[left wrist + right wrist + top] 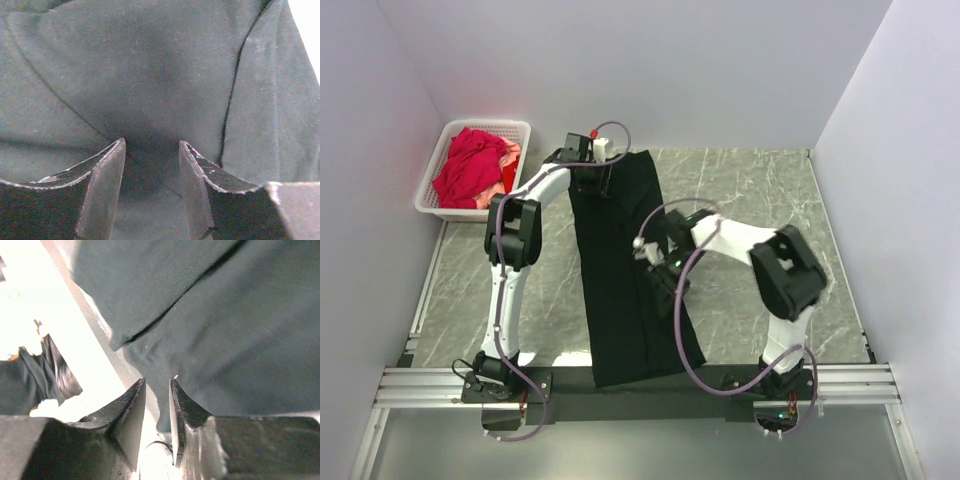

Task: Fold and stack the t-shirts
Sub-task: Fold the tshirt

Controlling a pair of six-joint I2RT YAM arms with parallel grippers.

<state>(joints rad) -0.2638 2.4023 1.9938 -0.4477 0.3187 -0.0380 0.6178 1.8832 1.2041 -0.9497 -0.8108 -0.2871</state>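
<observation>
The black t-shirt [620, 290] lies as a long narrow strip down the middle of the table, from the far side to the near edge. My left gripper [590, 180] is at its far end; in the left wrist view it [151, 142] is open, fingers spread just over the black cloth [150, 65]. My right gripper [650, 258] is at the strip's right edge, halfway along. In the right wrist view it [157, 380] is nearly shut, with a tapering edge of the black cloth [240, 340] between the fingers. Crimson shirts [470, 165] and a salmon pink one [508, 155] lie bunched in the basket.
The white lattice basket [432, 195] stands at the far left corner against the wall. The grey marble table [750, 190] shows bare on both sides of the strip. White walls close in the left, back and right. A metal rail [640, 385] runs along the near edge.
</observation>
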